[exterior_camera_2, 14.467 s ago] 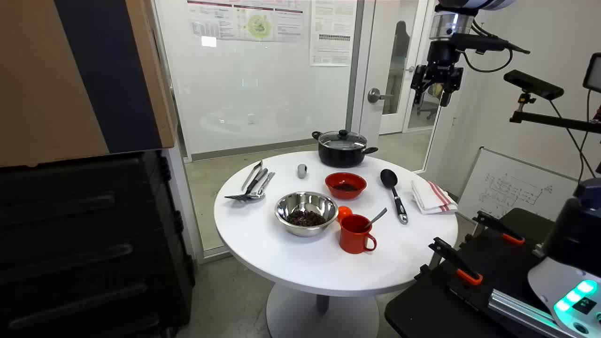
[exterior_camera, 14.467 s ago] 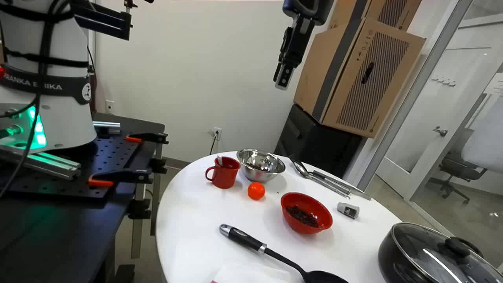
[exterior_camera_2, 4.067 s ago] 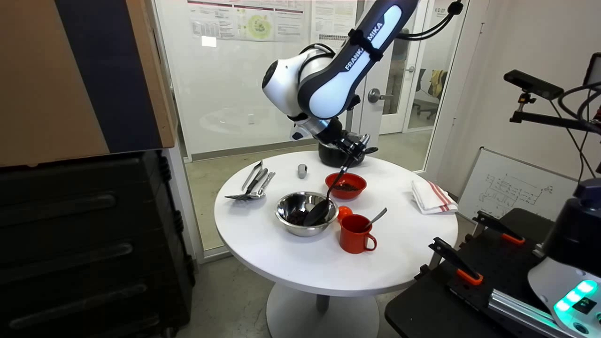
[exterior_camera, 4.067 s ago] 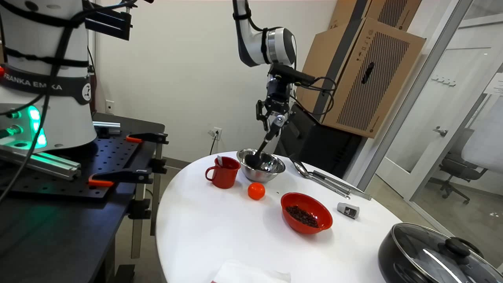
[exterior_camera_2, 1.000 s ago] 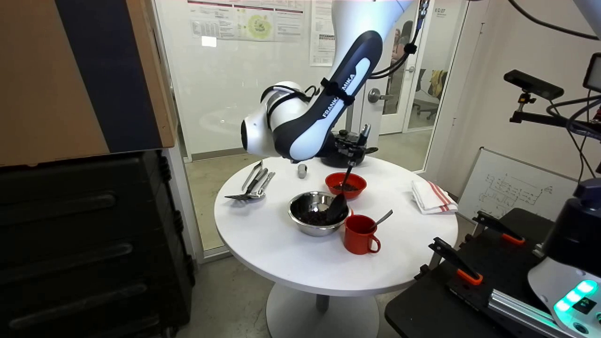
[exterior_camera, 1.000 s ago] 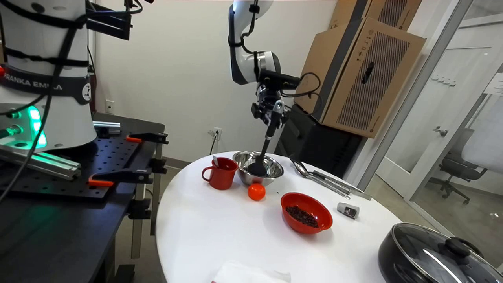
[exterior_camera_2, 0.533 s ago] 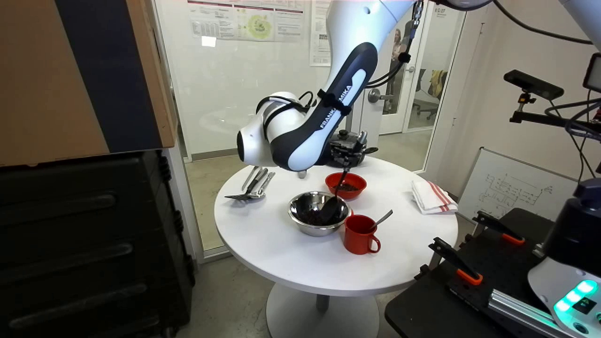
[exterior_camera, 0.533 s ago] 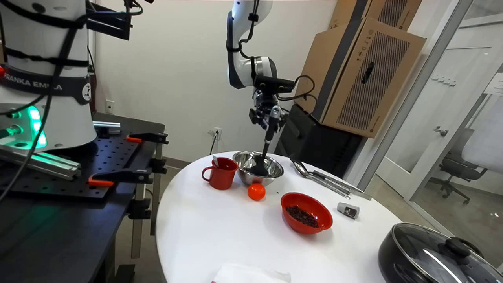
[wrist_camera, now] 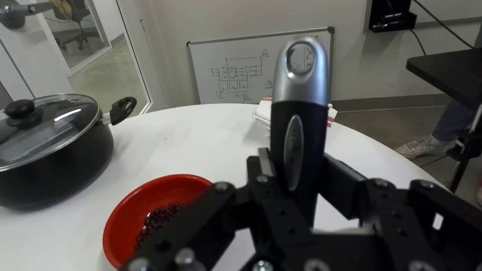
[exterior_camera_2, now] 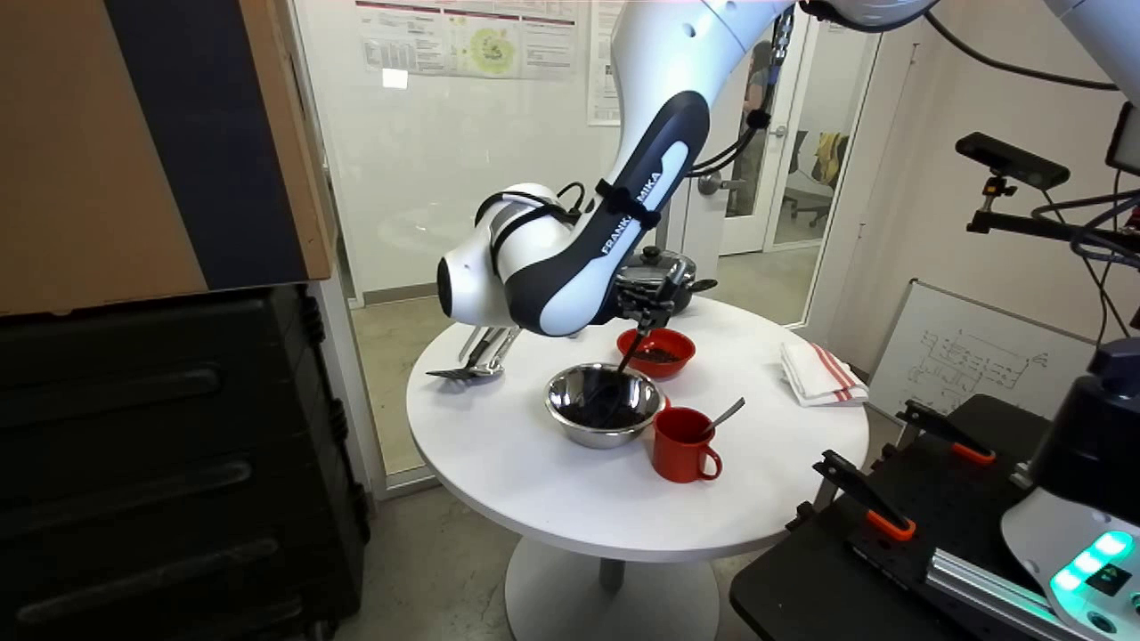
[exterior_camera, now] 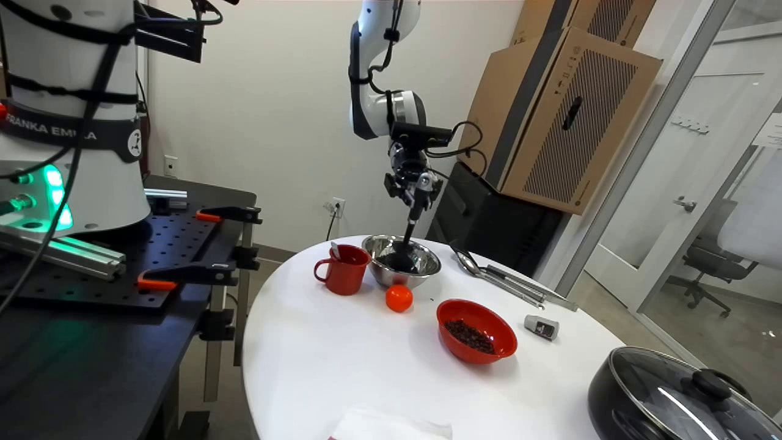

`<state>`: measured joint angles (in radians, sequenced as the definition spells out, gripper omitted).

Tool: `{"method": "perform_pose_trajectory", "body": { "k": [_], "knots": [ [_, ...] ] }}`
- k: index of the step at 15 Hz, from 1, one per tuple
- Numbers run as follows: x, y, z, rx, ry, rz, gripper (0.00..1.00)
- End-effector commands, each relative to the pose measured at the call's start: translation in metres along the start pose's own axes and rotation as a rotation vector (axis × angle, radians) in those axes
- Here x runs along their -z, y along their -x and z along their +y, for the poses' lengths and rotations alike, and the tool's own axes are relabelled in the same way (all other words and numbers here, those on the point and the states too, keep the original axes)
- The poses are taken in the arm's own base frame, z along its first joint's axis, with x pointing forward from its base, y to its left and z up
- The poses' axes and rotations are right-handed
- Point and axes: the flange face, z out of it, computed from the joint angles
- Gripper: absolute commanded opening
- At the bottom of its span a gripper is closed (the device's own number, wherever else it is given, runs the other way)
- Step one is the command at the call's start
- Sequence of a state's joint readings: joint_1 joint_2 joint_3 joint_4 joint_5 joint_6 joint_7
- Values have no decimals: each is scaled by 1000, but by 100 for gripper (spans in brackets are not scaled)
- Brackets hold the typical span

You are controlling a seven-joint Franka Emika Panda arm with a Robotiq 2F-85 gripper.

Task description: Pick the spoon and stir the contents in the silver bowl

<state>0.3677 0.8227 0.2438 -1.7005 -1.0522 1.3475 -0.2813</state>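
In the wrist view my gripper (wrist_camera: 297, 165) is shut on the black handle of the spoon (wrist_camera: 314, 128), whose silver end points up. An exterior view shows the gripper (exterior_camera: 420, 194) above the silver bowl (exterior_camera: 408, 280), the spoon (exterior_camera: 400, 260) slanting down with its black scoop inside the bowl. From another angle the spoon's shaft (exterior_camera_2: 631, 351) crosses the far rim of the silver bowl (exterior_camera_2: 598, 437). Dark contents lie in there; scoop and contents are hard to tell apart. The wrist view does not show the silver bowl.
Close beside the silver bowl stand a red mug (exterior_camera_2: 679, 452) with a utensil in it and an orange-red ball (exterior_camera: 399, 298). A red bowl (exterior_camera: 479, 359) holding dark beans is nearby. Around them are a lidded black pot (wrist_camera: 56, 173), metal utensils (exterior_camera: 510, 284) and a folded towel (exterior_camera_2: 818, 374).
The spoon lay on the table before; now it is held in the silver bowl. In the last second my gripper has sunk slightly. Bowl and red mug had shifted a little before that.
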Motion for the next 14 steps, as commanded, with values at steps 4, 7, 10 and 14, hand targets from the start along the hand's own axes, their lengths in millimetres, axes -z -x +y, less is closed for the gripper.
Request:
{"method": "perform_pose_trajectory", "body": {
  "k": [4, 7, 10, 14],
  "knots": [
    [7, 0, 0, 194, 6, 54, 8],
    [0, 12, 4, 204, -11, -13, 8],
    [-7, 20, 8, 153, -23, -80, 8],
    [-7, 15, 9, 75, -6, -94, 8]
  ]
}}
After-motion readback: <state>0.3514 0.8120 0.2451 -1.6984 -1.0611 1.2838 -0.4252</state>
